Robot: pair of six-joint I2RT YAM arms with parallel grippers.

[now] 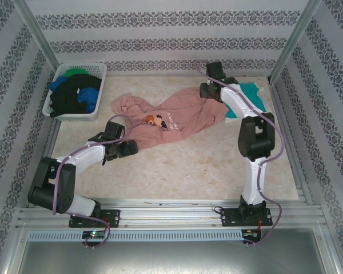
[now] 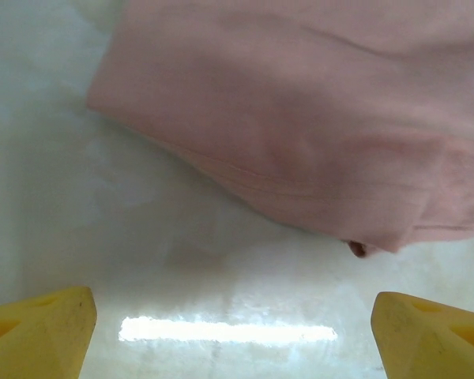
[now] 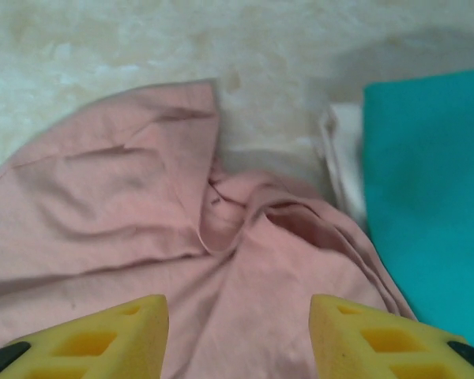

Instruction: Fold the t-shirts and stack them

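Note:
A salmon-pink t-shirt (image 1: 177, 119) lies crumpled and spread across the middle of the table, its small brown print (image 1: 154, 120) facing up. My left gripper (image 1: 126, 149) hovers just off its near-left edge. In the left wrist view its yellow fingertips (image 2: 39, 335) stand wide apart over bare table, open and empty (image 2: 233, 335), with the pink shirt's hem (image 2: 300, 150) ahead. My right gripper (image 1: 208, 90) is over the shirt's far right end, open (image 3: 238, 339) above wrinkled pink cloth (image 3: 245, 260). A teal t-shirt (image 1: 248, 98) lies beside it (image 3: 426, 189).
A white slotted basket (image 1: 56, 77) at the back left holds black (image 1: 71, 94), blue (image 1: 88, 97) and green (image 1: 77, 72) shirts. A bit of white cloth (image 3: 344, 158) lies along the teal shirt's edge. Patterned walls and metal posts ring the table. Bare tabletop (image 1: 188, 165) lies in front.

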